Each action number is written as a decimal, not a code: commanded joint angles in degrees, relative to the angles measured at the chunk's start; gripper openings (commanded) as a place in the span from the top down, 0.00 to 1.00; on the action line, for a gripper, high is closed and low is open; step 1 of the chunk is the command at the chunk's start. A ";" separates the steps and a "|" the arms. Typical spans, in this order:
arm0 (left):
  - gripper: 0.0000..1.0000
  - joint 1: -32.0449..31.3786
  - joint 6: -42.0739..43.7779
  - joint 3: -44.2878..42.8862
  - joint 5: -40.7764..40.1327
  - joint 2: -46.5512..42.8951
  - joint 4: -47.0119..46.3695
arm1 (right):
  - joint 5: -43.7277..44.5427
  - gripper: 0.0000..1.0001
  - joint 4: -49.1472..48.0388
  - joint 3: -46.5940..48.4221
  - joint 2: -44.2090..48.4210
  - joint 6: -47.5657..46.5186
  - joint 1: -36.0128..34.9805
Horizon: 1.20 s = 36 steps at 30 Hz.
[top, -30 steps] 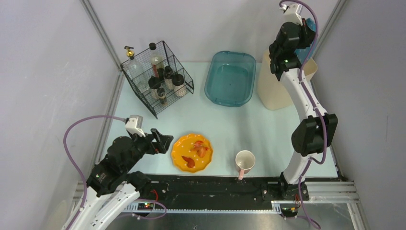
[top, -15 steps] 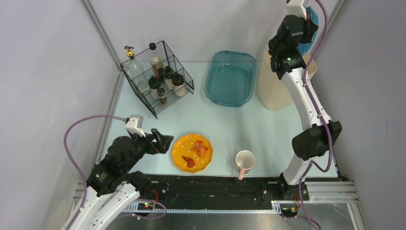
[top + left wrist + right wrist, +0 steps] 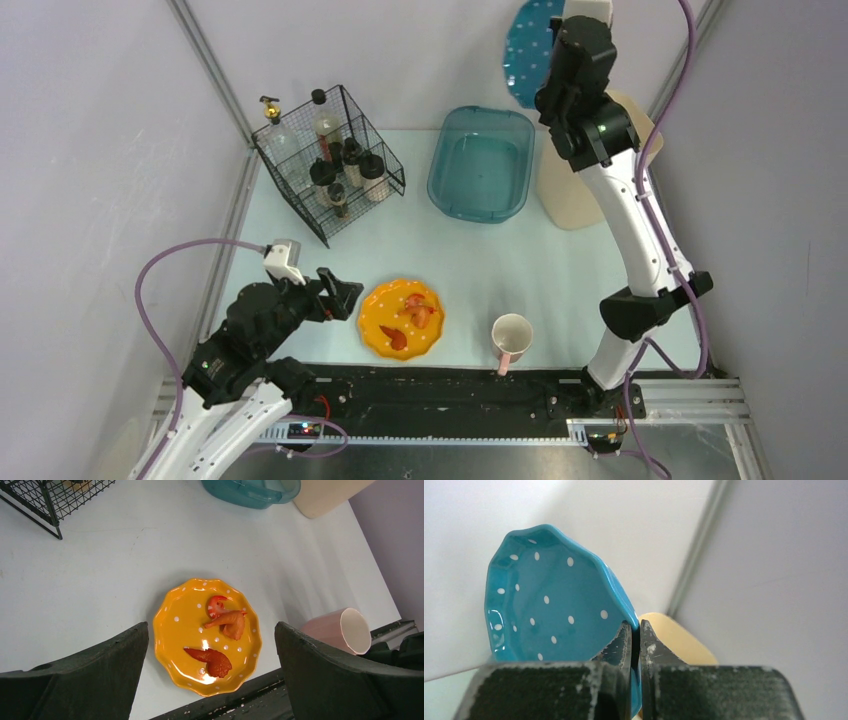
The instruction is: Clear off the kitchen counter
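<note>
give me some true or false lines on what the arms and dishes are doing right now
1. The right jaws are shut on the rim of the blue dotted plate. True.
2. The orange plate is bare. False: red and orange food scraps lie on it.
3. The left jaws stand open, holding nothing. True.
4. The pink mug sits in the teal tub. False: it is on the kitchen counter near the front edge; the tub looks empty.

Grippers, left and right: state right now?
Left gripper: open, empty, with the orange plate in view between its fingers.
Right gripper: shut on the rim of the blue dotted plate.
</note>
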State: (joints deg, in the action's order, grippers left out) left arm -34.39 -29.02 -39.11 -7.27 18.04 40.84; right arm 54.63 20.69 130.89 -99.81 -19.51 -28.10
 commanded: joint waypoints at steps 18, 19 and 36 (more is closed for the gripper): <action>0.00 -0.40 -0.12 0.15 0.26 0.72 -1.82 | -26.09 1.00 13.61 -4.30 -10.93 49.66 -2.79; 0.00 -0.39 -0.04 0.17 0.24 0.75 -1.82 | -26.21 1.00 12.39 -7.53 -10.71 52.45 -2.30; 0.00 -0.41 -0.07 0.14 0.58 1.07 -1.85 | -16.77 1.00 5.21 -22.33 -9.88 52.51 2.45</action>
State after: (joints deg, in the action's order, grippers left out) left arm -34.39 -29.02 -39.11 -7.27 18.39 40.84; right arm 33.17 35.94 108.47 -113.65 32.34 -26.55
